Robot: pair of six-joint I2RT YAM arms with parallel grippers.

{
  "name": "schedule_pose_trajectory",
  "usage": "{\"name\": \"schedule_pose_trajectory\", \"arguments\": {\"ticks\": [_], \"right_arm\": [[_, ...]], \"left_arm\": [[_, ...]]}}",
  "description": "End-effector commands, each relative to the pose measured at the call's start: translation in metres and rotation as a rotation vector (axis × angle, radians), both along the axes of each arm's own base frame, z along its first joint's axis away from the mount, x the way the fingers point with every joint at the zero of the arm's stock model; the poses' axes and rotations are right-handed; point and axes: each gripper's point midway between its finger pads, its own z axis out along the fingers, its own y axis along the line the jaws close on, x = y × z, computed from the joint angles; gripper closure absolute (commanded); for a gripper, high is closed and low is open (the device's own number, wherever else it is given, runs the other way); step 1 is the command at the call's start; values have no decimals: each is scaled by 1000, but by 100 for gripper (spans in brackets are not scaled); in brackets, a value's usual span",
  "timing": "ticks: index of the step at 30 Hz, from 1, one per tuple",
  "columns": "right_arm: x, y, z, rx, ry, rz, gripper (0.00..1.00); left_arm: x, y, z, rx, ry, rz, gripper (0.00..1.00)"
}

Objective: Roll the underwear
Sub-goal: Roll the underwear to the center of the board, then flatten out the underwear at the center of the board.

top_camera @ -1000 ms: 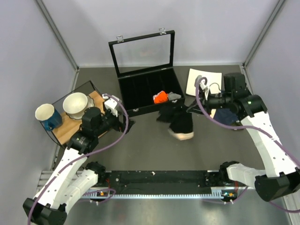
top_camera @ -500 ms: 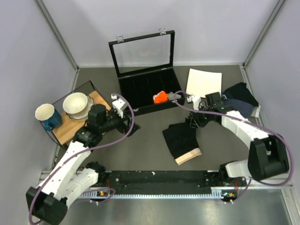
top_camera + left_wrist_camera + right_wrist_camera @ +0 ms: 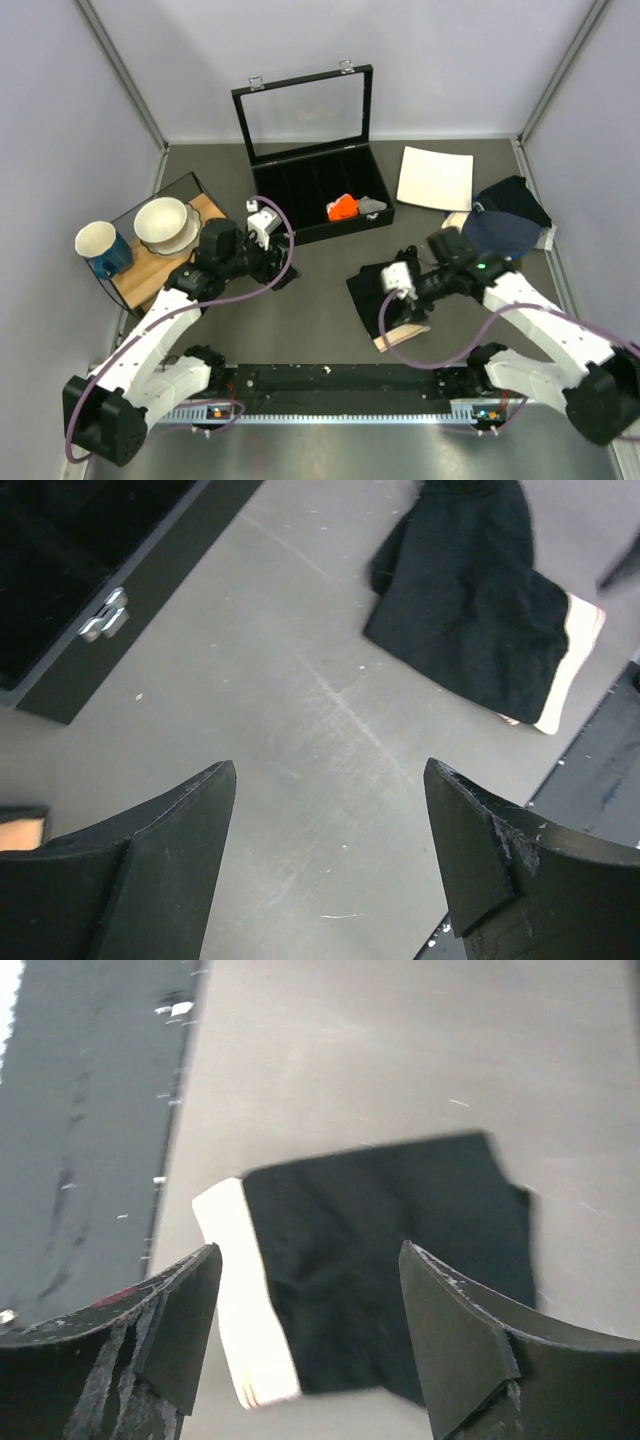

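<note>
The underwear (image 3: 368, 290) lies flat right of centre under the right gripper (image 3: 308, 1248), whose fingers (image 3: 170, 1330) (like the left gripper's (image 3: 328, 770)) gape empty; a shallow waistband (image 3: 235, 1300) pinch could drag rather than roll it.

no readable text, no labels or numbers — none on anything

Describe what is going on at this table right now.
The right gripper hovers open above the underwear, which lies unrolled on the table, its tan waistband toward the near edge. The left gripper is open over bare table near the black case. Neither holds anything; rolling has not begun.
</note>
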Motion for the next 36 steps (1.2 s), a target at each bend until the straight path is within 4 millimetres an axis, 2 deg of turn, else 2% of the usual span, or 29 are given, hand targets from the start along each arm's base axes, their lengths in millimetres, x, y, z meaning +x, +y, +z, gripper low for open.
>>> {"name": "schedule_pose_trajectory", "arguments": {"ticks": [1, 2, 3, 4, 8, 10, 14, 18, 21, 22, 23, 25, 26, 30, 31, 33, 34, 36], "right_arm": [[-49, 21, -43, -123, 30, 320, 32], [-52, 23, -50, -158, 32, 342, 37], [-54, 24, -56, -192, 34, 361, 39], [-58, 25, -71, -262, 34, 398, 41], [-56, 30, -98, -387, 17, 426, 51], [-50, 27, -110, -448, 3, 407, 52], [-54, 23, -129, -509, 20, 423, 51], [-55, 21, -133, -528, 24, 422, 52], [-55, 21, -134, -532, 31, 413, 66], [-54, 22, -133, -532, 30, 409, 77], [-55, 21, -134, -536, 37, 406, 83], [-55, 22, -132, -532, 41, 399, 96], [-55, 23, -130, -528, 44, 396, 99], [-55, 32, -107, -484, 62, 368, 100], [-51, 42, -88, -420, 62, 360, 100], [-51, 39, -68, -391, 97, 340, 100], [-35, 41, -50, -337, 95, 286, 100], [-19, 34, -24, -271, 73, 215, 100]], "left_arm": [[20, 19, 17, 60, -92, 125, 18], [20, 20, 18, 61, -93, 130, 18], [20, 21, 17, 64, -92, 131, 18], [20, 21, 16, 66, -89, 133, 18], [21, 21, 15, 69, -82, 132, 18], [21, 20, 14, 69, -81, 128, 18], [20, 19, 15, 64, -79, 120, 18], [19, 18, 16, 57, -79, 113, 18], [18, 17, 16, 57, -78, 111, 18], [18, 17, 16, 54, -78, 108, 18], [18, 17, 16, 55, -79, 107, 18], [18, 16, 16, 53, -78, 105, 18], [18, 17, 17, 53, -79, 106, 18], [17, 17, 16, 53, -76, 105, 18], [17, 16, 15, 55, -74, 105, 18], [17, 16, 15, 53, -71, 101, 18], [17, 15, 15, 53, -70, 100, 18], [16, 14, 15, 46, -67, 88, 18]]}}
